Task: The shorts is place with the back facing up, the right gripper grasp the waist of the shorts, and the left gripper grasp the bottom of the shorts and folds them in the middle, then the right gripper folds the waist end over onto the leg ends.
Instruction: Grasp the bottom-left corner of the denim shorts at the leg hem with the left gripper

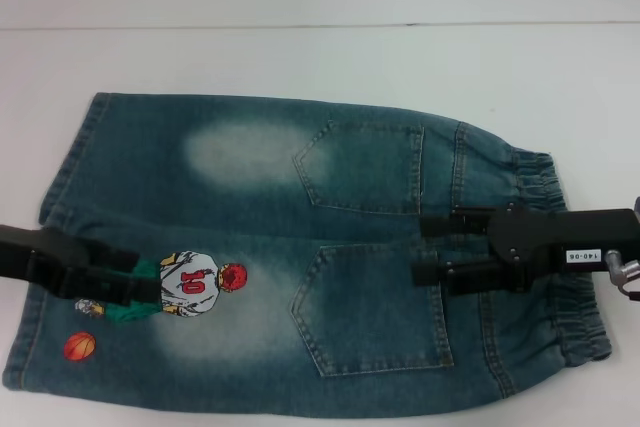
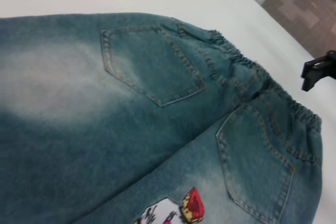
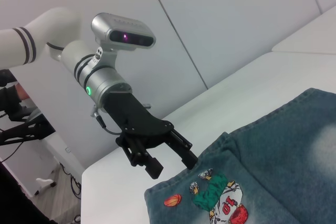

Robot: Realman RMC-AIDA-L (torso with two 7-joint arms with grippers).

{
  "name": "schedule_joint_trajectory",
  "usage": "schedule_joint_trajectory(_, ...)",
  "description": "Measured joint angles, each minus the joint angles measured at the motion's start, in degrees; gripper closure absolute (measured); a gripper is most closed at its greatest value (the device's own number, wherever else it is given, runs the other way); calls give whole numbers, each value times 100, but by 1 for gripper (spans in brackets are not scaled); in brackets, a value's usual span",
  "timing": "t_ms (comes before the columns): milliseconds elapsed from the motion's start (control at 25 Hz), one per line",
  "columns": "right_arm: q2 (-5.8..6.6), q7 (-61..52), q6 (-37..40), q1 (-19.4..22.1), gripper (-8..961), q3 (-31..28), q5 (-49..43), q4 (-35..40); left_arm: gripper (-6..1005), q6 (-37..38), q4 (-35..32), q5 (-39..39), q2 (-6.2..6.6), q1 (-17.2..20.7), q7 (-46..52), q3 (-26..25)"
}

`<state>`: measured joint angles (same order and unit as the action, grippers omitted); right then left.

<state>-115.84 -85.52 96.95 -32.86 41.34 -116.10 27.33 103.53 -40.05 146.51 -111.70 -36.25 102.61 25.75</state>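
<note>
Back-up shorts [image 1: 300, 247] are flanked: left tool [image 3: 170, 162] spread at nine o'clock hems, right tool [image 1: 430, 249] spread over three o'clock waist, nothing gripped.

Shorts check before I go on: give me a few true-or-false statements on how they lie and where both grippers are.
1. The shorts lie flat with the back pockets up. True.
2. The left gripper is shut on the hem. False: it is open above the leg end, holding nothing.
3. The right gripper is over the waist end, near the pockets. True.
4. The shorts are already folded in half. False: both legs lie spread side by side.
5. The cartoon print is at the elastic waist. False: it is near the leg hems.
</note>
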Motion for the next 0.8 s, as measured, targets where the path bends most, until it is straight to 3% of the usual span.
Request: schedule_joint_trajectory(800,12,0,-4,-40,39,-3,0,0,167,-587,-329,202,60,75,462,-17)
